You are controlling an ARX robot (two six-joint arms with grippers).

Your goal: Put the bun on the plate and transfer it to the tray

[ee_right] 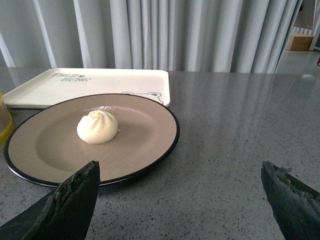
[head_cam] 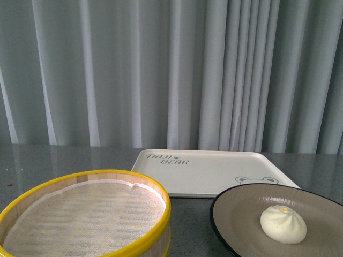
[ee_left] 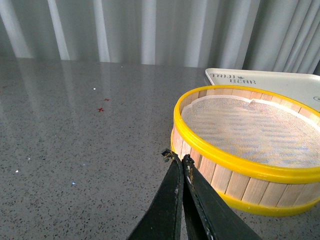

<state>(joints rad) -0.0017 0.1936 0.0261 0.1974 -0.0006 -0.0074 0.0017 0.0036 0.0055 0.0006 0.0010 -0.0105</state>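
The cream-white bun [head_cam: 283, 224] sits on the beige-grey plate [head_cam: 241, 206] with a black rim, at the front right. The cream tray [head_cam: 203, 168] with dark lettering lies just behind the plate. In the right wrist view the bun [ee_right: 98, 127] rests a little left of the plate's [ee_right: 145, 135] middle, with the tray [ee_right: 100, 82] behind. My right gripper [ee_right: 180, 172] is open and empty, one finger over the plate's near rim, the other over bare table. My left gripper [ee_left: 176, 157] is shut and empty, close beside the steamer basket's wall. Neither gripper shows in the front view.
A yellow-rimmed bamboo steamer basket [head_cam: 86, 214] with a white liner stands at the front left, empty; it also shows in the left wrist view [ee_left: 250, 150]. Grey speckled tabletop [ee_left: 75, 140] extends left of it. Grey curtains [head_cam: 171, 69] hang behind the table.
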